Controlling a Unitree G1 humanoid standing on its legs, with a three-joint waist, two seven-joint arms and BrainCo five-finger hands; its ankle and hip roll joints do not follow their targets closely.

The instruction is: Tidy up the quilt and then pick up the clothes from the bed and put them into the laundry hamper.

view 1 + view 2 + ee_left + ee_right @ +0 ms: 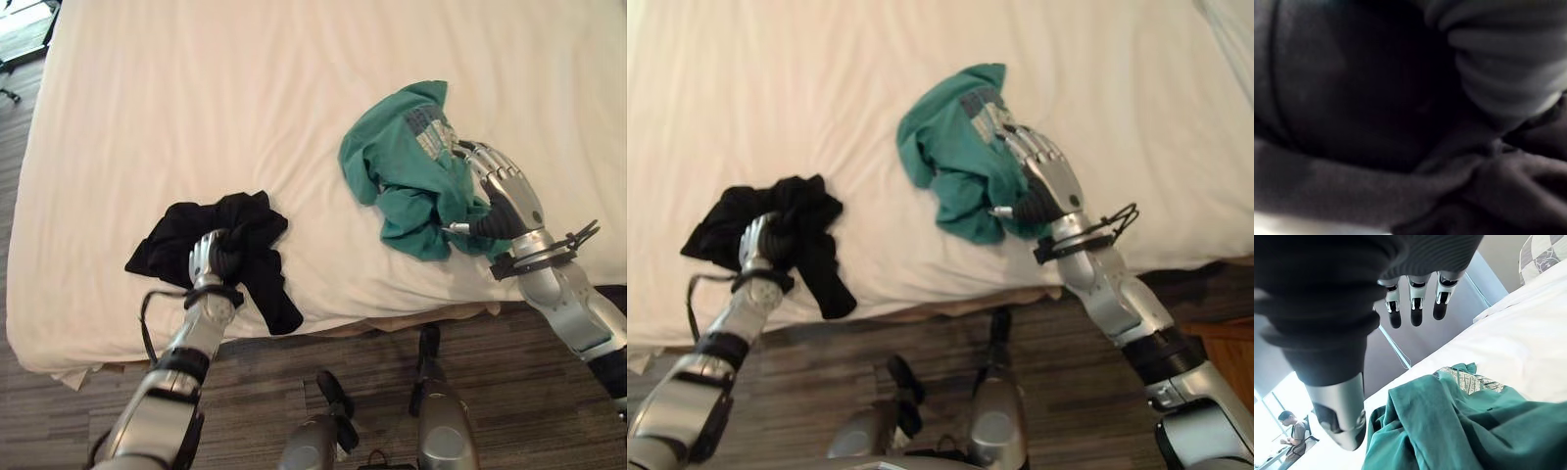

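Bed (pixel 294 88) with cream sheet carries two garments, well apart. Left robot hand (pixel 208 257) curled into black garment (pixel 240 240) near front edge of bed, gripping bunched cloth. Right robot hand (pixel 502 186) over green T-shirt (pixel 402 171), fingers (pixel 1411 308) straight and relaxed, above cloth, holding nothing. Person (pixel 1293 438) far in background.

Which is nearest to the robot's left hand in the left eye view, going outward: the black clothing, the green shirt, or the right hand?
1. Black clothing: bunched around the left hand, near the bed's front edge.
2. Green shirt: farther toward the robot's right.
3. Right hand: farthest, on the shirt's far side.
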